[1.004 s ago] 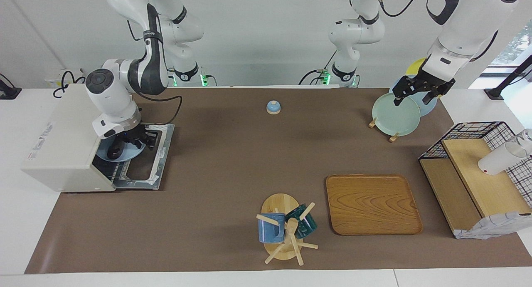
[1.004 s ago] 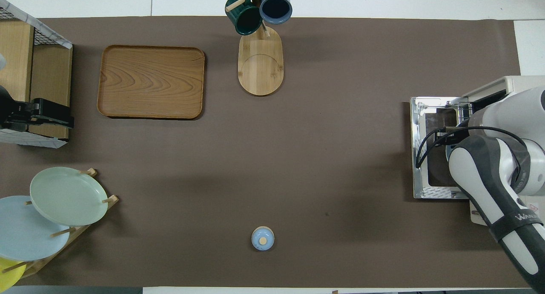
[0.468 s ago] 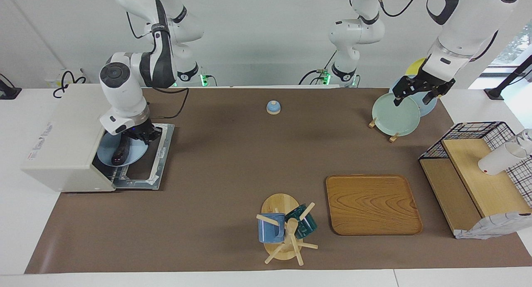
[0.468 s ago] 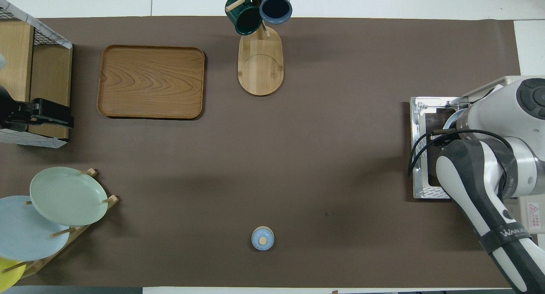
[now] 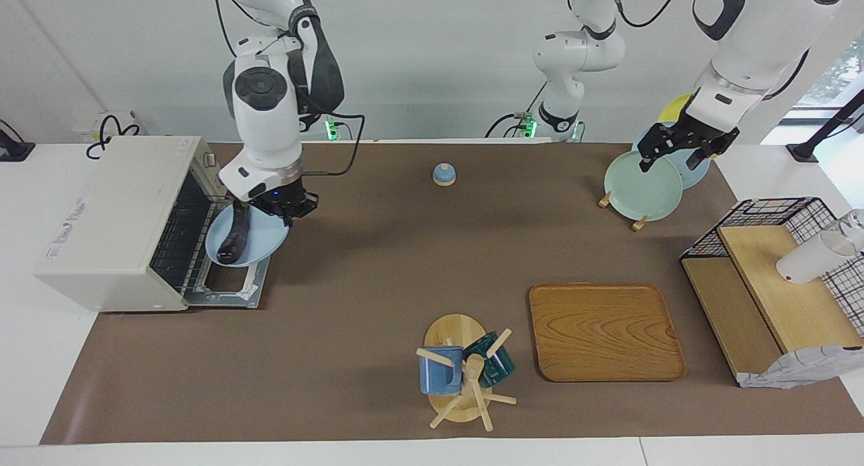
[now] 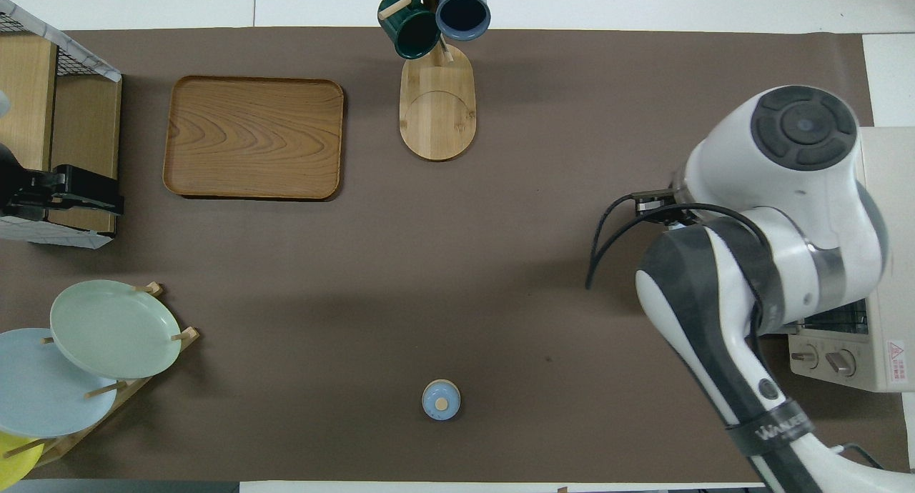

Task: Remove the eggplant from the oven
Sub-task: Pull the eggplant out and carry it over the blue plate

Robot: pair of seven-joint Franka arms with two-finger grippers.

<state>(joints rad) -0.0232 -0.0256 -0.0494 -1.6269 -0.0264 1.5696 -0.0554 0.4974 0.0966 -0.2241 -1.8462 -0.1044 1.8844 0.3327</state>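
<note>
A: Two white arms appear. The right gripper (image 5: 283,206) hangs in the air over the dropped dark-glass door (image 5: 233,283) of the boxy off-white toaster oven (image 5: 111,219), which sits at the right arm's end of the table. Its fingers pinch the rim of a round pale-blue plate (image 5: 260,244).

B: Where is the task's thing?

A: The slender dark purple-black eggplant (image 5: 235,239) lies lengthwise on that plate. Plate and eggplant are raised clear of the oven's mouth, in front of the wire rack (image 5: 177,240) and above the open door. In the overhead view the right arm's white body covers them completely, and only the oven's top and knobs (image 6: 833,357) show.

B: And the left gripper?

A: The left gripper (image 5: 682,148) waits high over the wooden shelves at the left arm's end, beside the wooden plate rack with a pale-green plate (image 5: 641,186); whether its fingers are spread or pressed together cannot be told.

B: What else lies on the brown mat (image 5: 378,263)?

A: A small blue bell (image 5: 443,174) close to the robots, a rectangular wooden tray (image 5: 605,331), a wooden mug tree (image 5: 462,378) carrying a blue mug (image 5: 440,371) and a dark-green mug (image 5: 493,365), and a black wire basket with wooden shelves (image 5: 776,283).
</note>
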